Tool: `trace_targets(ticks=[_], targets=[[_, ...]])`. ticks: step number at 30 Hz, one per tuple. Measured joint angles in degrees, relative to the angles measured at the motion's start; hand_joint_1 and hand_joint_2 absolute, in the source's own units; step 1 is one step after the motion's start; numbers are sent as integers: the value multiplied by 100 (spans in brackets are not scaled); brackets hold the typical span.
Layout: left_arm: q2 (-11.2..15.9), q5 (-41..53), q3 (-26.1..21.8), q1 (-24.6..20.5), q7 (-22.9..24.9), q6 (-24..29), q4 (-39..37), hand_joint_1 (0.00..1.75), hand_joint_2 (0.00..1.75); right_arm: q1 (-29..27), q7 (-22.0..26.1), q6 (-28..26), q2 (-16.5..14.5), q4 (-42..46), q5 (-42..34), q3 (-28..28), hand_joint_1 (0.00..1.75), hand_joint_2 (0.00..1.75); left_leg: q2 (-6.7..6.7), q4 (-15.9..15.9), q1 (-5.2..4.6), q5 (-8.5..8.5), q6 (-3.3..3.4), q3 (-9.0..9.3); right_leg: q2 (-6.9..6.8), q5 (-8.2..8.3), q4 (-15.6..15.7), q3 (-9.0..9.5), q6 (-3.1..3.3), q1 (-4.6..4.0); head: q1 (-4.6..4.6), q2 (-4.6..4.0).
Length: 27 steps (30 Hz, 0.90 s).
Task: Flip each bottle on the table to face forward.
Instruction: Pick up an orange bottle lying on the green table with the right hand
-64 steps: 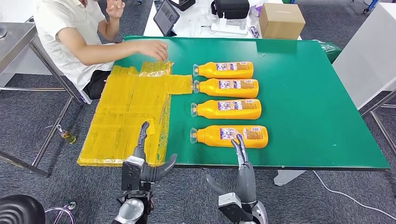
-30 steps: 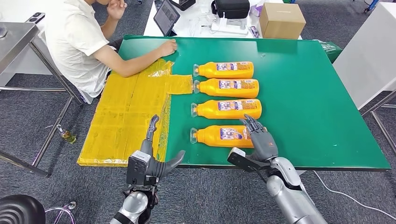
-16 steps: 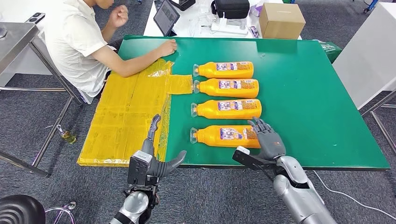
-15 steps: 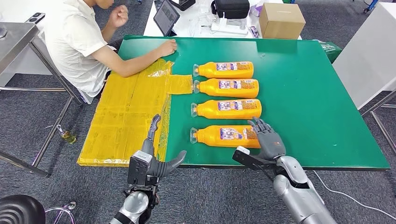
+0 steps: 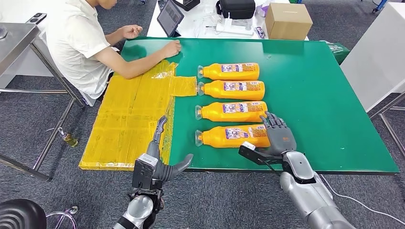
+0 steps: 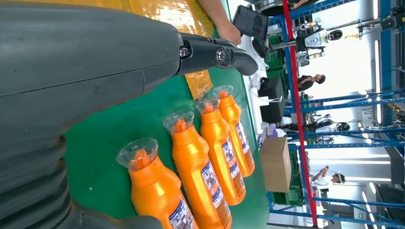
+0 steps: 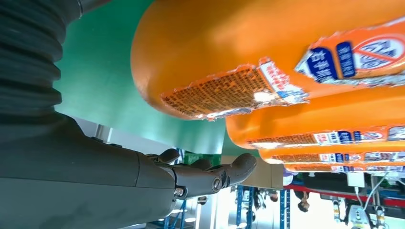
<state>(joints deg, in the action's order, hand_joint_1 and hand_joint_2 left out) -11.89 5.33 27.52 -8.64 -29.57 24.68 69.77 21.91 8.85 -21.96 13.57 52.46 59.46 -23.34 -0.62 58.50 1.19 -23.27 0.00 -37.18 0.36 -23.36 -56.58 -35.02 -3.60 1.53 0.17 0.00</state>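
The right hand (image 5: 279, 136) has been brought forward over the last 2 seconds, from below the table edge to the base end of the nearest bottle (image 5: 231, 136). Its fingers are spread wide beside that end, and nothing is gripped; whether the bottle is touched cannot be told. The bottle's far end now sits slightly skewed compared with a moment ago, so it appears to have been nudged. This is judged to be the approach to the first flip, with no bottle turned so far.

The left hand (image 5: 160, 162) has stayed raised just below the near table edge, fingers apart and empty.

4 orange bottles are counted, all lying on their sides on the green table (image 5: 329, 109) in a column, caps pointing toward the yellow sheet (image 5: 129, 119): the nearest one, then the second bottle (image 5: 232, 111), the third bottle (image 5: 232, 89) and the farthest bottle (image 5: 229, 71). Labels are seen on the upper face of each.

1 yellow sheet is spread over the left part of the table. 1 person (image 5: 79, 38) is seated at the far left corner, with a hand resting on the table. Beyond the table, 1 cardboard box (image 5: 287, 20) is seen.
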Motion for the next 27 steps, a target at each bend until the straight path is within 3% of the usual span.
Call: trace_targets(ticks=[7, 13, 14, 17, 19, 27], targets=[[-2, -56, 46, -16, -15, -17, 0, 0, 175, 7, 665, 184, -227, -214, -647, -23, 0, 175, 0, 0, 0, 0, 0, 0, 0, 0, 0, -1, 0, 0, -1, 0], [-2, -64, 69, -17, -16, -30, 0, 0, 175, 6, 813, 254, -384, -309, -796, -79, 4, 175, 1, 0, 0, 0, 0, 1, 0, -1, 0, -1, 0, 0, 0, 0], [-2, -65, 73, -18, -16, -31, 0, 0, 175, 7, 815, 265, -396, -318, -804, -86, 38, 175, 0, 0, 0, 0, 0, 1, 0, -1, 0, 0, 0, 0, 0, 0], [-2, -67, 81, -19, -17, -36, 0, 0, 175, 22, 777, 356, -411, -354, -791, -102, 162, 175, 1, 0, 0, 0, 0, 2, 0, 0, 0, 0, 0, 0, 0, 0], [-2, -82, 85, -28, -17, -55, 0, 0, 175, 100, 665, 498, -404, -454, -726, -139, 175, 175, 3, 0, 0, 0, 0, 6, 1, 0, 0, 1, 1, 0, -1, 0], [-4, -106, 140, -78, -17, -81, 0, 0, 175, 791, -98, 727, -286, -1320, 43, -527, 175, 175, -6, 0, 0, 0, 0, 46, -2, -2, 3, 39, 0, 1, 0, 0]])
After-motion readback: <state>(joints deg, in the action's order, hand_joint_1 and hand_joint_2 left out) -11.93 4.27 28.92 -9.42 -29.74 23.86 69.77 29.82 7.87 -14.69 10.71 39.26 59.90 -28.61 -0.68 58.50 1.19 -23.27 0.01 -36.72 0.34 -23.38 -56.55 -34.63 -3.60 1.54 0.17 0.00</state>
